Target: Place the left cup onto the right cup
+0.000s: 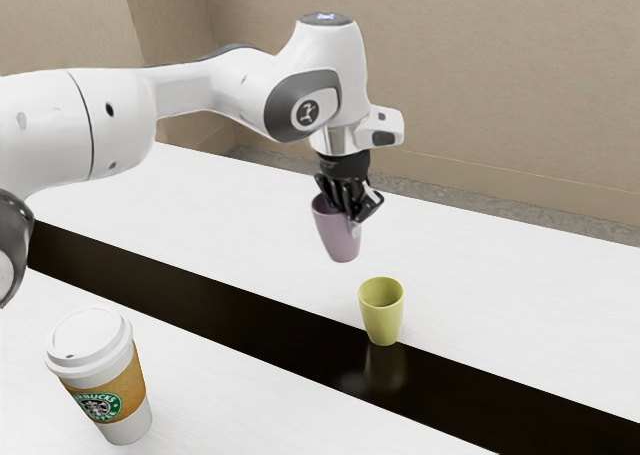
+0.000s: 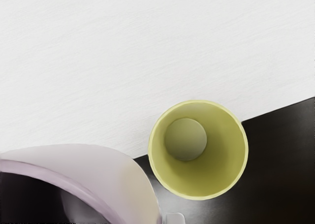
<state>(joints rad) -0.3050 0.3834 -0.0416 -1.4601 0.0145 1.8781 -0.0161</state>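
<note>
A pink cup hangs in the air, slightly tilted, with my black gripper shut on its rim. Below it and a little toward the exterior view's right stands a yellow-green cup, upright and empty, on the edge of the dark strip. In the wrist view the pink cup looms close under my hand, and the yellow-green cup shows its open mouth and round bottom just beside it. The two cups are apart.
A white table is crossed by a glossy black strip. A paper coffee cup with a white lid stands near the front at the exterior view's left. Beige walls rise behind the table.
</note>
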